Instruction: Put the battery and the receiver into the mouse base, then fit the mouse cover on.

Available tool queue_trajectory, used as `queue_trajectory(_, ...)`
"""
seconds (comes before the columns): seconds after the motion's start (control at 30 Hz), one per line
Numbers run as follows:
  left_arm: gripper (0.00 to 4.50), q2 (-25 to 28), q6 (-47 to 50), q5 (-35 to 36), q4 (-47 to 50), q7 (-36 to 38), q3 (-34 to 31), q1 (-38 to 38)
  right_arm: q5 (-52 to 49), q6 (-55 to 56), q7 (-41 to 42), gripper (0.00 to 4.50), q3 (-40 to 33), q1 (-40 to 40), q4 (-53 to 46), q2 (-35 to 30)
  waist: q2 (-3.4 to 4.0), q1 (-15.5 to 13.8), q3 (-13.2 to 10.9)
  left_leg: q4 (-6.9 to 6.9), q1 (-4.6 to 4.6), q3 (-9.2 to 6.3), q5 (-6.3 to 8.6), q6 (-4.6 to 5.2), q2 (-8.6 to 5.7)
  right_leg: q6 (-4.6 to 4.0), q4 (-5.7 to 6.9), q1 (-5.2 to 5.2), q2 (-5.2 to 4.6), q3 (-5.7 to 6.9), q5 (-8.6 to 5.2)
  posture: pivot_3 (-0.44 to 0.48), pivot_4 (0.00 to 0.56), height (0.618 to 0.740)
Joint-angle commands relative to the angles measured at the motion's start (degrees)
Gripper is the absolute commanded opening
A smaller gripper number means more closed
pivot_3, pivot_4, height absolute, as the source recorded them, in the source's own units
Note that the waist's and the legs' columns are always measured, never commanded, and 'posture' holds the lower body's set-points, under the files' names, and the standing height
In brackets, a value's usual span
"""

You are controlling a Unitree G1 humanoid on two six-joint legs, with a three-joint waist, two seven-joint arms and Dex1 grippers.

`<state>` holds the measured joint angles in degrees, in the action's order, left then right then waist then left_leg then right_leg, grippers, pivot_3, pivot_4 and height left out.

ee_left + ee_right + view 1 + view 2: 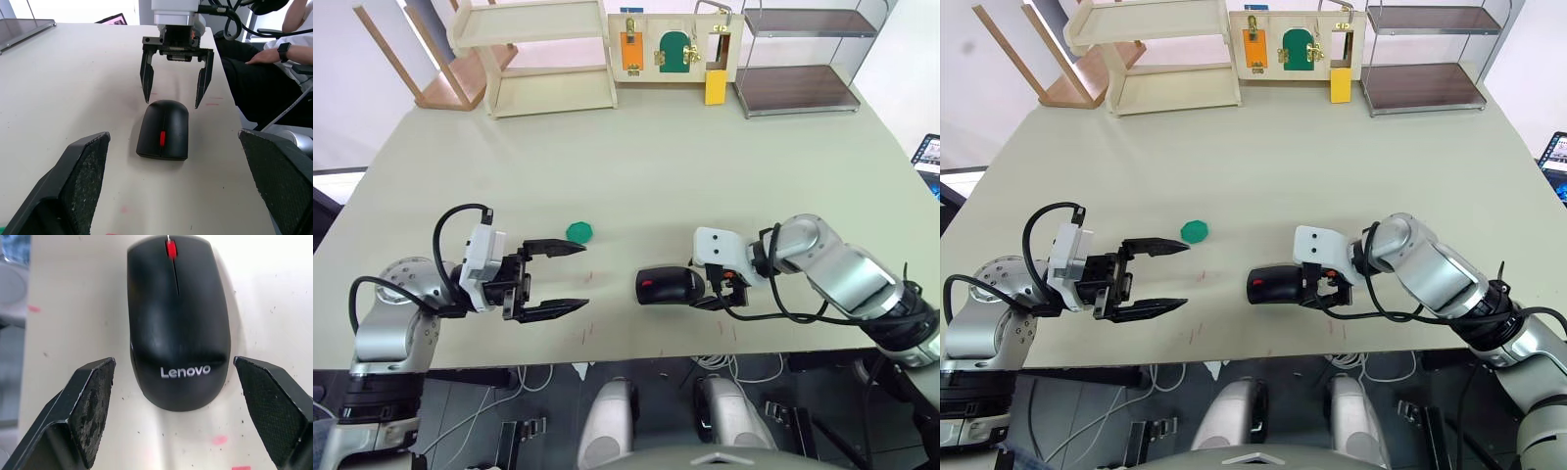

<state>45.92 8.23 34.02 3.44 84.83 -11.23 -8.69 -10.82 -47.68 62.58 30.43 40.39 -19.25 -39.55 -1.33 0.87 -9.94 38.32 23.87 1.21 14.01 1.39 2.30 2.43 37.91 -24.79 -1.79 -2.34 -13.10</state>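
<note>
Two claws face each other across the near edge of the worktop point(636, 166), with the mouse cover point(668, 286) lying between them, nearer the right one. The cover sits on the mouse base, closed over it, so the mouse reads as one whole body; a red wheel shows at its front and white lettering at its rear. The base itself, the battery and the receiver are hidden under the cover, so I cannot tell whether they are seated.

The right claw point(713, 292) is spread, its fingers flanking the rear of the mouse without touching it. The left claw point(560, 278) is also spread wide and holds nothing, well apart from the mouse and pointed at its front end.

Judging from this, the task looks to be at its last step or just done: the cover is on. What the next move calls for, I think, is either a light press on the cover to make sure it sits flush, or drawing the right claw straight back so a finger does not drag the mouse.

A small green disc point(579, 231) lies on the worktop just beyond the left claw, out of the way. Wooden shelves, a latch board and a wire rack stand at the far edge. A person sits beyond the right arm.
</note>
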Motion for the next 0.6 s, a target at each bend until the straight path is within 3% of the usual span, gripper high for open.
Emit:
queue_trajectory(0.03,4.5,0.6,-0.8,1.2,1.2,0.4,-1.5,-0.2,-4.0,3.5,-0.3,4.07,-6.1,-0.6,-1.6,2.9,0.0,0.1,0.0,0.0,0.0,0.0,0.0,0.0,0.0,0.08,0.0,0.0,0.01,0.0,0.04,0.0,0.15,0.74)
queue_trajectory(0.1,4.5,0.6,-0.8,1.1,1.1,0.4,-1.3,-0.3,-4.7,5.1,-1.4,4.07,-7.0,-1.2,-1.5,5.3,-0.01,0.0,0.0,0.0,0.0,-0.02,0.0,0.0,0.02,0.08,0.01,0.0,0.03,0.01,0.05,0.0,0.15,0.74)
queue_trajectory(0.3,4.5,0.6,-1.0,1.1,1.0,0.5,-1.5,0.0,-4.0,3.8,-2.9,1.34,-4.2,-0.9,-1.9,8.1,-0.01,0.0,0.0,0.0,0.0,0.01,0.0,0.0,0.01,0.08,0.01,0.01,0.01,0.0,0.05,0.0,0.15,0.74)
queue_trajectory(0.6,4.5,0.9,-0.9,1.3,1.7,0.4,-2.1,1.4,-0.4,0.0,-7.0,1.34,1.9,2.8,0.9,13.2,-0.01,0.2,0.0,0.0,-0.02,-0.02,0.0,0.0,0.02,0.07,0.06,0.0,0.03,0.02,0.05,0.0,0.15,0.74)
